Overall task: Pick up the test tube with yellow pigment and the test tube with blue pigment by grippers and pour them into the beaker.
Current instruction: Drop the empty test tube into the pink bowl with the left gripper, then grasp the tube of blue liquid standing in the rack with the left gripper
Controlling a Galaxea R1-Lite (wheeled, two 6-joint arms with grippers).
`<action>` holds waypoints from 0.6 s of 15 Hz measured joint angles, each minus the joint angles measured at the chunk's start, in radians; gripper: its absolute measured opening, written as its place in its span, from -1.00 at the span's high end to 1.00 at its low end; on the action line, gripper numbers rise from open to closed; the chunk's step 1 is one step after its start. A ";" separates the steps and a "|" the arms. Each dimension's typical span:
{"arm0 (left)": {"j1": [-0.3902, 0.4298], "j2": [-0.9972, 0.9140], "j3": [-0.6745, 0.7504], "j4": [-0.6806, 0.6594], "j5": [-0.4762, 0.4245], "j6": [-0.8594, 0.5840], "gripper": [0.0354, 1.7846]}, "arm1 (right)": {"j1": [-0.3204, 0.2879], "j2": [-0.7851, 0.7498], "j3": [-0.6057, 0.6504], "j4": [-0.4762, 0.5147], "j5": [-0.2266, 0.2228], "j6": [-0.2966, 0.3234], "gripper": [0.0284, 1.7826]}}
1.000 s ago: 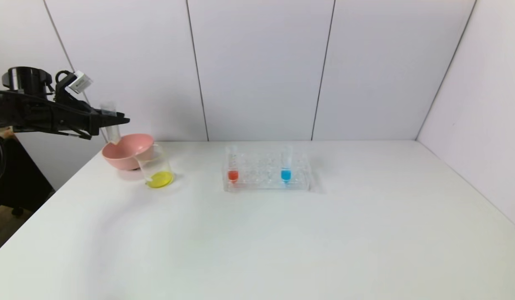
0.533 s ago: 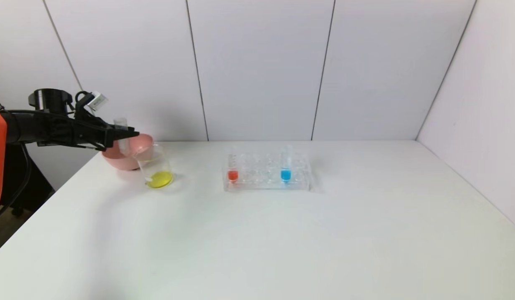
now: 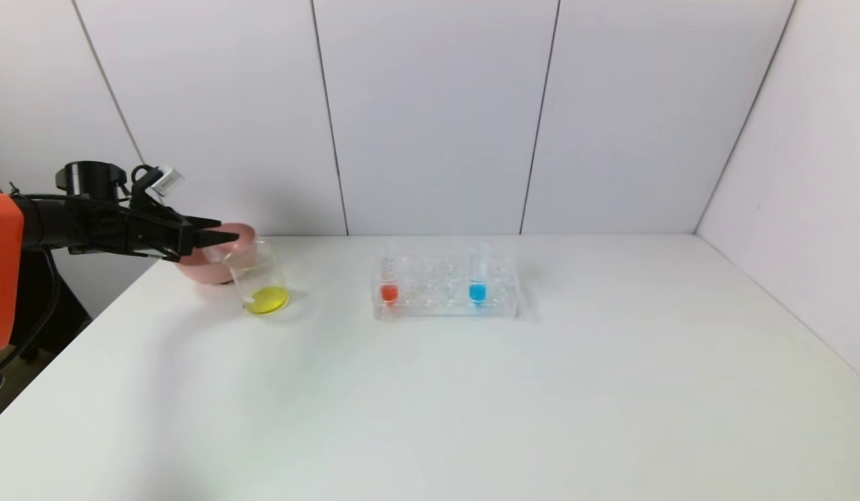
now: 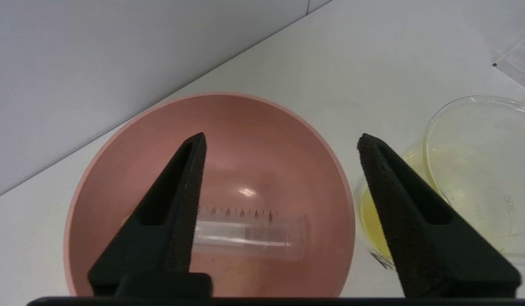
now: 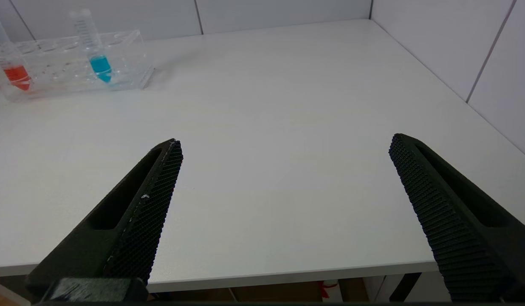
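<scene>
Blue pigment sits in the tip of a thin clear test tube (image 3: pixel 478 278) that stands upright in a see-through plastic rack (image 3: pixel 447 293), about in the middle of the white surface (image 3: pixel 430 396), as seen from the head. A tube with red in its tip (image 3: pixel 388 280) stands at the rack's other end. Off to the left, a small clear glass beaker (image 3: pixel 260 282) has yellow liquid in its bottom. It is just beside a round pink bowl (image 3: pixel 225 243). The left tool (image 3: pixel 218 233) hangs over that bowl, on the robot's left side, well apart from the rack.

From the left wrist, the left tool (image 4: pixel 281 142) is spread wide and holds nothing. Under it a thin clear empty tube with tick marks (image 4: pixel 249 231) lies on its side in the pink bowl (image 4: pixel 97 178). I think this is the tube that had the yellow pigment, now poured out. The beaker (image 4: pixel 479 178) with yellow in it is next to the bowl.

From the right wrist, the right tool (image 5: pixel 286 146) is spread wide too and holds nothing. It hangs near the front edge of the surface (image 5: pixel 266 106). The blue tube (image 5: pixel 92 46) stands straight up and down in the rack (image 5: pixel 71 63), ahead of this tool and toward the robot's left. I think the blue tube comes next. It looks like a reach forward and sideways to pinch the upright tube from the side, but I cannot tell which arm is nearer.
</scene>
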 joint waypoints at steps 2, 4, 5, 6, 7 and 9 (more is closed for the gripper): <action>0.004 -0.006 0.000 0.001 -0.001 0.010 -0.74 | 0.000 0.000 0.000 0.000 0.000 0.000 -0.99; 0.009 -0.026 0.005 0.001 -0.006 0.013 -0.93 | 0.000 0.000 0.000 0.000 0.000 0.001 -0.99; 0.008 -0.046 0.010 0.005 -0.010 0.020 -0.98 | 0.000 0.000 0.000 0.000 0.000 0.000 -0.99; 0.007 -0.072 0.017 0.009 -0.012 0.026 -1.00 | 0.000 0.000 0.000 0.000 0.000 0.000 -0.99; 0.007 -0.105 0.029 0.011 -0.013 0.029 -1.00 | 0.000 0.000 0.000 0.000 0.000 0.000 -0.99; -0.001 -0.190 0.074 0.014 -0.013 0.033 -0.99 | 0.000 0.000 0.000 0.000 0.000 0.000 -0.99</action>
